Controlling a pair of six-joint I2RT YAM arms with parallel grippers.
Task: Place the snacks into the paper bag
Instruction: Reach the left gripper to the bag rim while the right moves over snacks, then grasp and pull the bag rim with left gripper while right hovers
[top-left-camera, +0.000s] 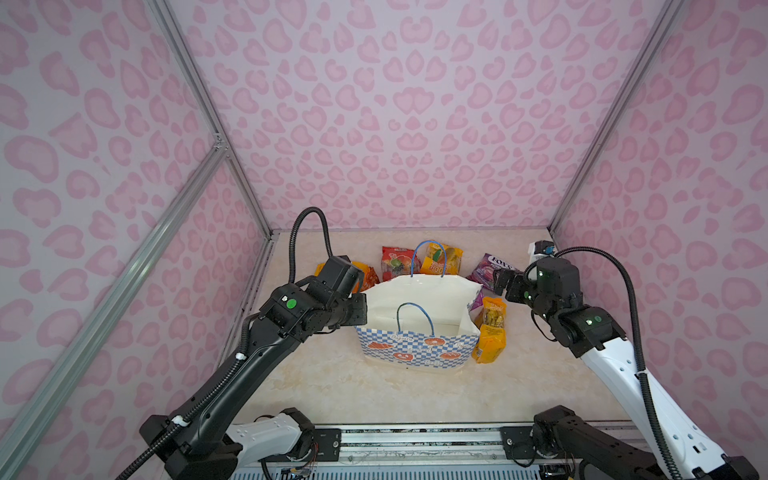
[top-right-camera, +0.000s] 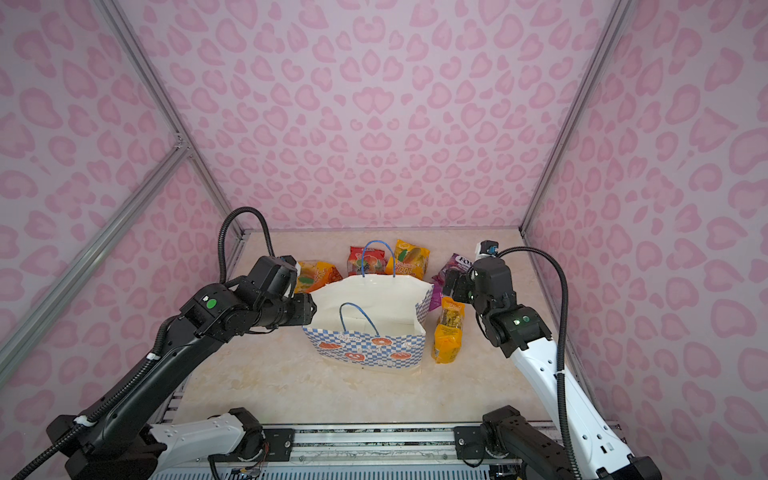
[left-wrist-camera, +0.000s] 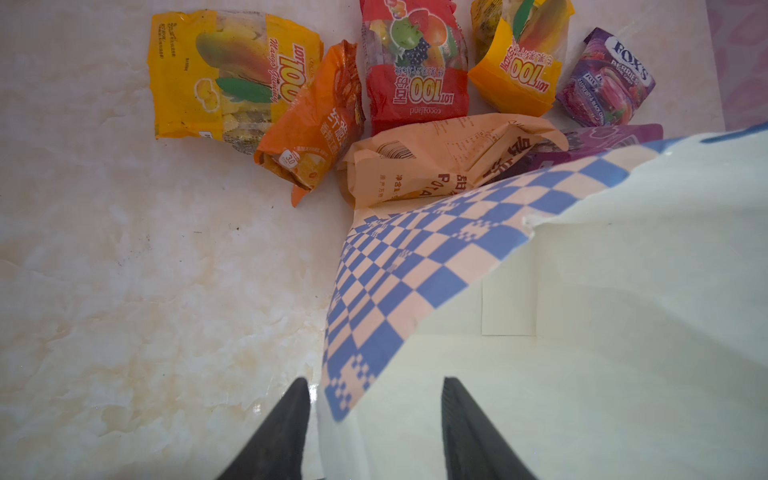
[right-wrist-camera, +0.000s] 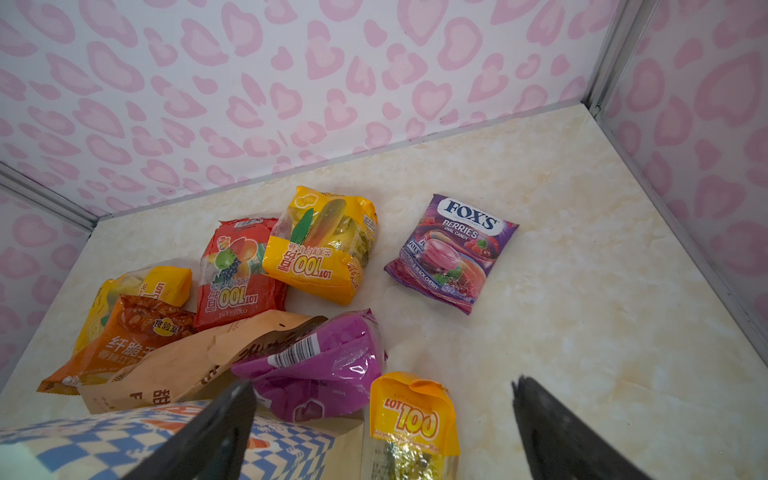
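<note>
The paper bag (top-left-camera: 415, 349) (top-right-camera: 365, 349) stands open mid-table. My left gripper (left-wrist-camera: 376, 386) (top-left-camera: 359, 309) straddles the bag's left wall (left-wrist-camera: 415, 266): one finger outside, one inside, jaws apart. My right gripper (right-wrist-camera: 383, 382) (top-left-camera: 500, 284) hangs open above a yellow snack (right-wrist-camera: 409, 424) (top-left-camera: 490, 332) lying by the bag's right side. Behind the bag lie a red packet (top-left-camera: 395, 262), a yellow one (top-left-camera: 440, 257), an orange one (left-wrist-camera: 311, 124), a mango-printed yellow one (left-wrist-camera: 224, 75) and the purple FOX'S packet (right-wrist-camera: 453, 249). A beige packet (right-wrist-camera: 187, 361) and a magenta one (right-wrist-camera: 324, 365) lean on the bag.
Pink patterned walls close in the left, back and right. A small white device (top-left-camera: 540, 249) sits on my right arm's wrist. A metal rail (top-left-camera: 415, 440) with both arm bases runs along the front edge. Bare tabletop (top-left-camera: 395, 395) lies in front of the bag.
</note>
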